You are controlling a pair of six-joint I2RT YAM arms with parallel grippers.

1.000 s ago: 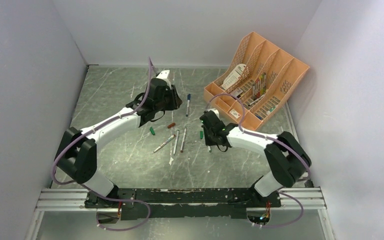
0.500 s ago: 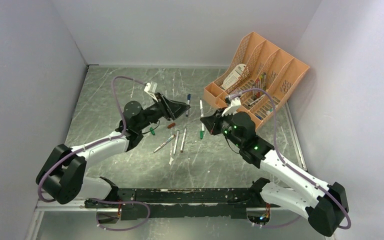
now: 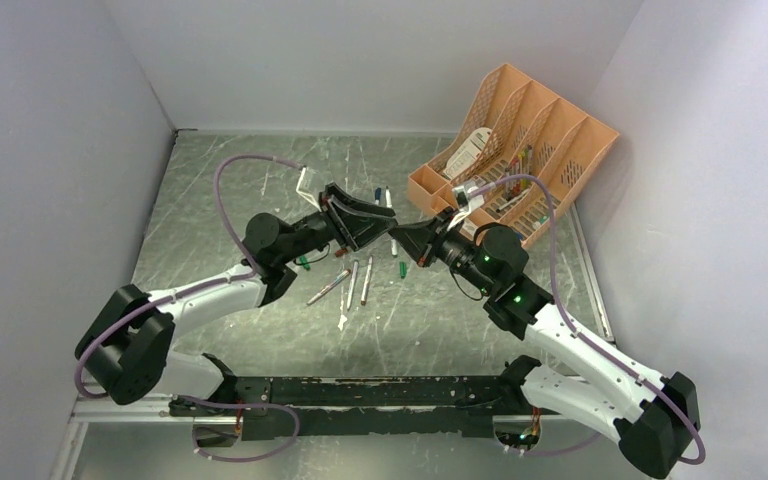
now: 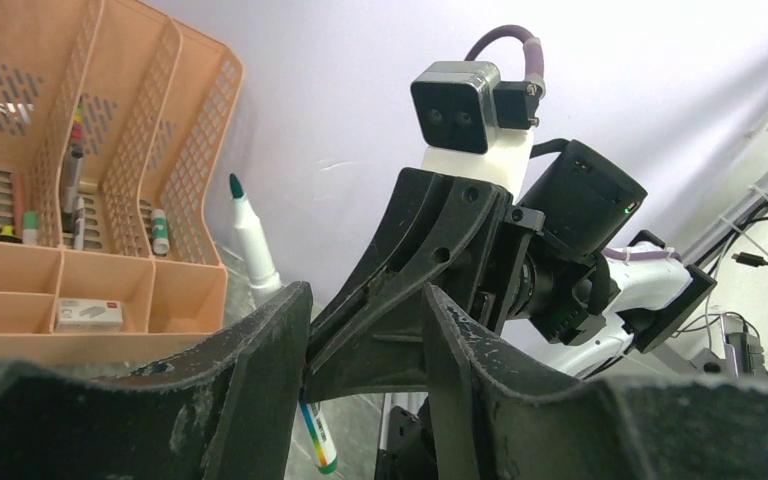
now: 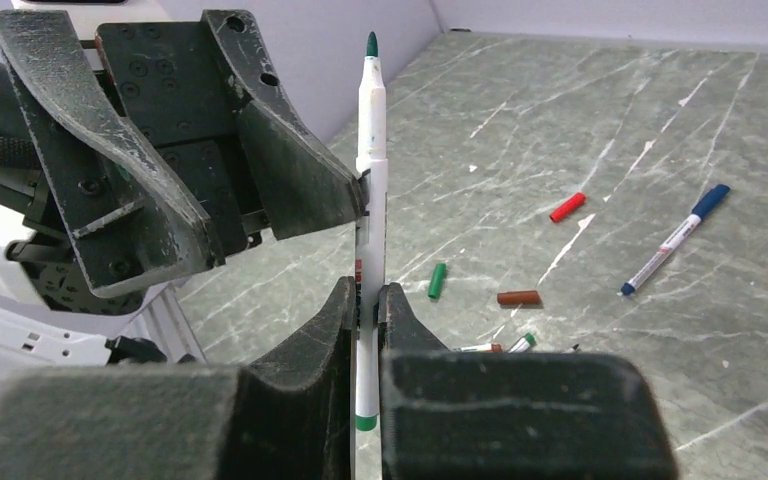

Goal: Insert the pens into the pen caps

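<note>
Right gripper (image 5: pixel 370 295): clamped on one pen (image 5: pixel 370 150), barrel upright, bare green tip uppermost, raised over the table (image 3: pixel 220 200).

Left gripper (image 4: pixel 365 310): jaws apart, nothing held. One finger (image 5: pixel 300 180) touches the barrel just above the right's grip. No cap sits at the tip.

Step in hand, as judged: a mid-air transfer or steadying of the pen, ahead of capping. The green cap (image 5: pixel 438 281) lies on the table below, near a brown cap (image 5: pixel 518 298) and loose pens (image 3: pixel 352 280).

The next move calls for the left either to take the barrel or to back off and fetch that cap.

Clearance: the left fingers are beside the pen, above the right fingers, with no right finger between them. The organiser (image 3: pixel 550 150) stands near on the right. There is open room to the left.
</note>
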